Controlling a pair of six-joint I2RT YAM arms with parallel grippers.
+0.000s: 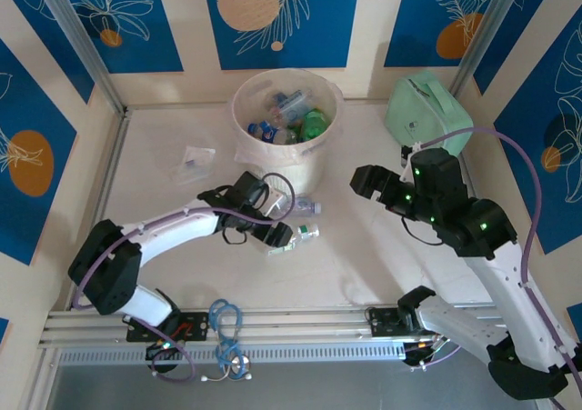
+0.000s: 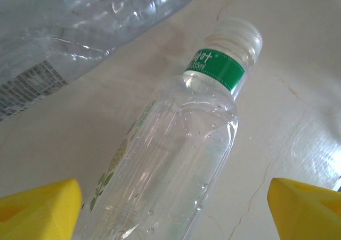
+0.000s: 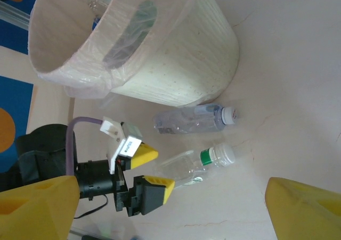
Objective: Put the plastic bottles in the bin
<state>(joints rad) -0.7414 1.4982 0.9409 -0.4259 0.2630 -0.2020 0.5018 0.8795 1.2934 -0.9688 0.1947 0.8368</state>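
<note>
The white bin (image 1: 293, 166) with a clear liner stands at the back centre and holds several bottles (image 1: 293, 119). Two bottles lie on the table in front of it. A clear one with a blue label (image 1: 306, 206) (image 3: 192, 120) is closer to the bin. Beside it lies a clear bottle with a green neck band (image 1: 306, 234) (image 2: 181, 144) (image 3: 198, 163). My left gripper (image 1: 280, 235) (image 2: 175, 200) (image 3: 154, 171) is open, its yellow fingers straddling the green-banded bottle's lower body without touching it. My right gripper (image 1: 362, 183) (image 3: 171, 203) hangs open above the table to the right, with nothing between its fingers.
A mint green zip case (image 1: 429, 115) leans in the back right corner. To the left of the bin (image 3: 181, 59) lies a small clear plastic bag (image 1: 195, 160). A coiled blue cable (image 1: 225, 324) hangs on the front rail. Patterned walls close off the table.
</note>
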